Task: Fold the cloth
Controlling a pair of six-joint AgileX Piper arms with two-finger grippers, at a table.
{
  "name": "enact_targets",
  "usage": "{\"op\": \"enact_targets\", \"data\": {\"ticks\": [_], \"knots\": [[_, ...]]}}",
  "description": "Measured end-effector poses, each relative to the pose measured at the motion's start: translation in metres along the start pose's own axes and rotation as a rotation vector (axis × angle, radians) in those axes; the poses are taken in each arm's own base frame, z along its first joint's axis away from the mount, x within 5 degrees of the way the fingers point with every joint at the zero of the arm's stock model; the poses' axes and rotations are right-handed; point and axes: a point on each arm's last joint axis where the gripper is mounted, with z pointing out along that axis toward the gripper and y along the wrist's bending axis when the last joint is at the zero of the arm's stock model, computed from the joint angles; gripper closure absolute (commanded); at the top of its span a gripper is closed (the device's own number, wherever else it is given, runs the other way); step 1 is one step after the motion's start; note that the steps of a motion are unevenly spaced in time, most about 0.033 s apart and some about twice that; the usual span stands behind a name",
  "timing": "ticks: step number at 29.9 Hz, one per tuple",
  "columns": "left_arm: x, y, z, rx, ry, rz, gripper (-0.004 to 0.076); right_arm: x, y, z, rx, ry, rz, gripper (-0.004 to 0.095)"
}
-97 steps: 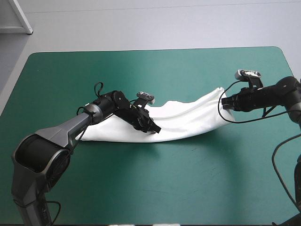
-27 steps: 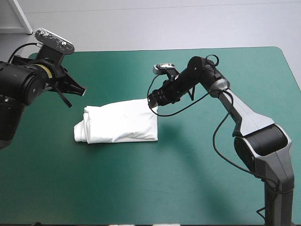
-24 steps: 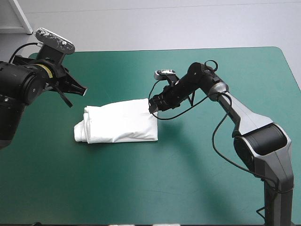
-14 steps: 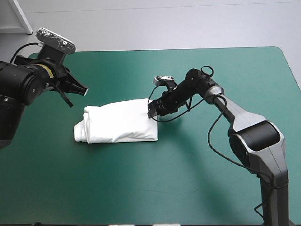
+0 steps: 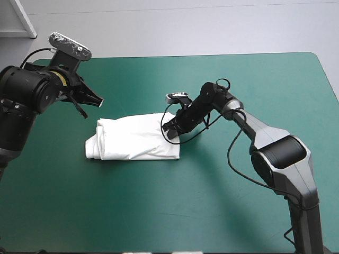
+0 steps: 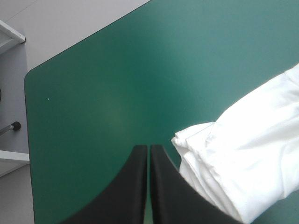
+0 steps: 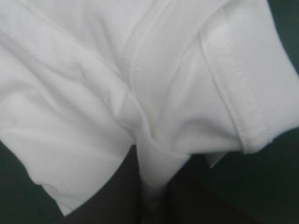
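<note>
We see the white short-sleeved T-shirt [image 5: 132, 138] as a folded bundle lying on the teal-green table cover [image 5: 212, 201], left of centre. Right gripper [image 5: 168, 127] is at the bundle's right edge, pinched tight on a fold of fabric. Left gripper [image 5: 90, 105] hangs raised over the table's left side, off the cloth, clenched to a point with nothing held.

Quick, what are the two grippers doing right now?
Left gripper: shut, holding nothing.
Right gripper: shut on the T-shirt.
</note>
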Motion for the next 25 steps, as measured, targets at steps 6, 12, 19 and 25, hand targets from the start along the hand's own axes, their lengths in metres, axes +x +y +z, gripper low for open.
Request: {"op": "enact_targets", "data": {"ticks": [6,12,19,25], "knots": [[0.0,0.0,0.0,0.0,0.001,0.0,0.0705,0.007,-0.031,-0.058,0.281,0.043,-0.04,0.0903],[0.0,0.0,0.0,0.002,0.002,0.016,0.0705,0.03,-0.097,-0.149,0.59,0.018,0.093,0.0905],[0.002,-0.001,0.0,0.011,0.018,0.031,0.0705,0.084,-0.17,-0.218,0.708,-0.009,0.341,0.0905],[0.002,-0.001,0.0,0.014,0.019,0.033,0.0705,0.132,-0.212,-0.234,0.717,0.04,0.505,0.0903]]}}
